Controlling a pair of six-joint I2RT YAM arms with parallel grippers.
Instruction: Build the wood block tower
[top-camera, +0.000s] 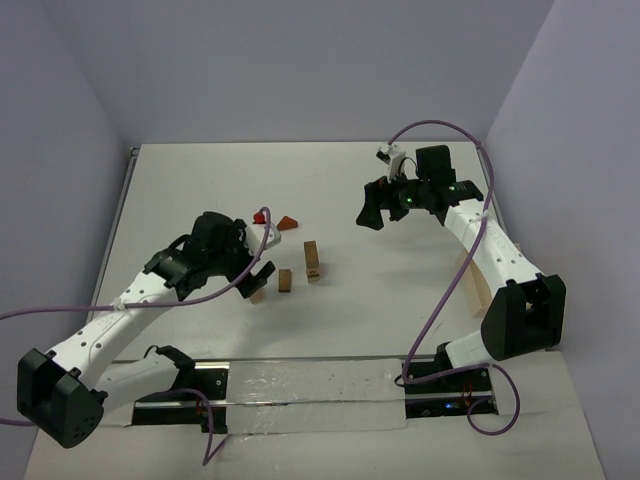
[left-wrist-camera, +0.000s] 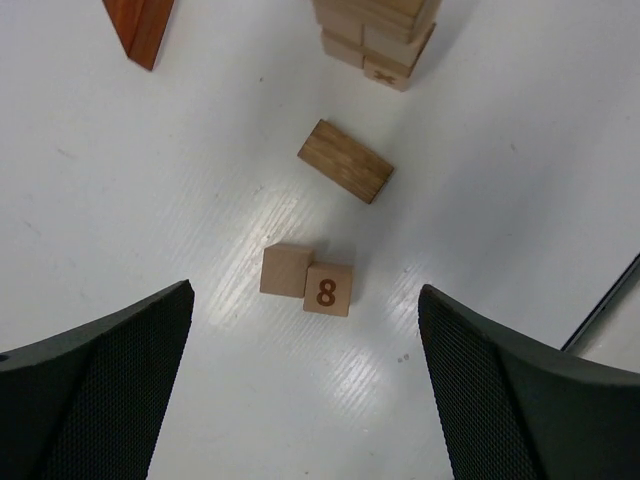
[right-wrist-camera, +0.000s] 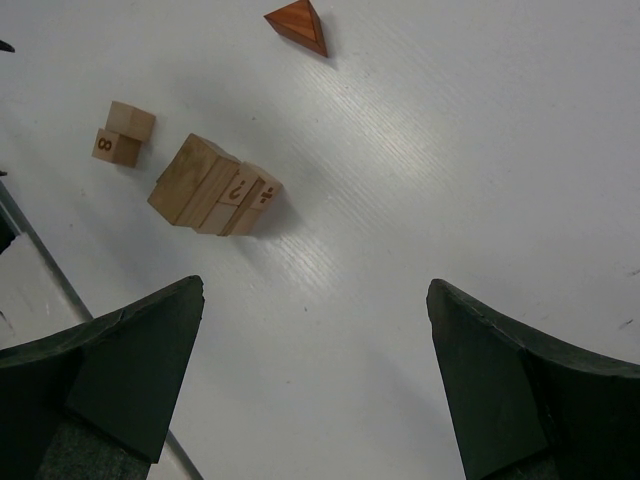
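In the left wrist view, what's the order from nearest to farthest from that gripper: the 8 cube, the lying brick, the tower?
1. 8 cube, just ahead, centre.
2. Lying brick, mid-frame, slightly right.
3. Tower, at the top edge, right of centre.

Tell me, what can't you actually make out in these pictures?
- Left wrist view: the top edge cuts off the wood block tower, so its height is uncountable.
- Left wrist view: the same edge crops the reddish-brown wedge.
- Top external view: the small red piece is too small to identify.
- Right wrist view: marks on the tower's blocks are too small to read.
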